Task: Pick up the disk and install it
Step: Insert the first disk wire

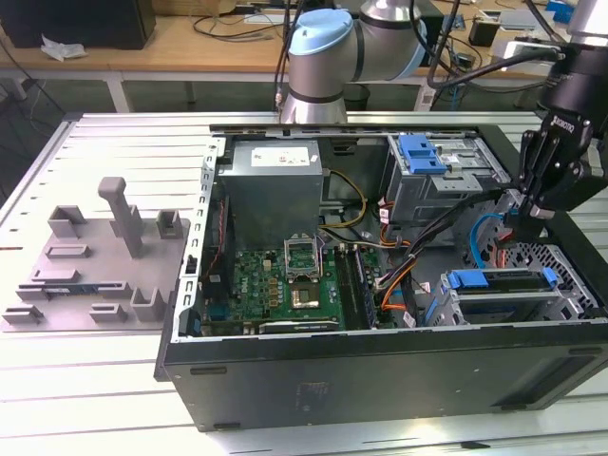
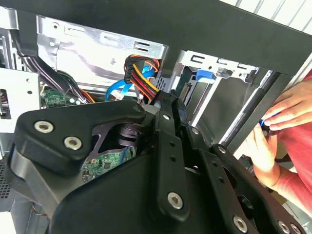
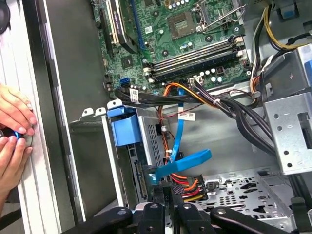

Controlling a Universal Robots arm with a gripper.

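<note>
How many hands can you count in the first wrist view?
2. One hand is held up outside the computer case; the other hand touches it, fingertips meeting. Others may be hidden.

I worked in what looked like a robotics lab or workshop: an open computer case sat on a slotted metal table, a grey fixture lay close beside it, and cable-strewn wooden desks stood beyond.
</note>
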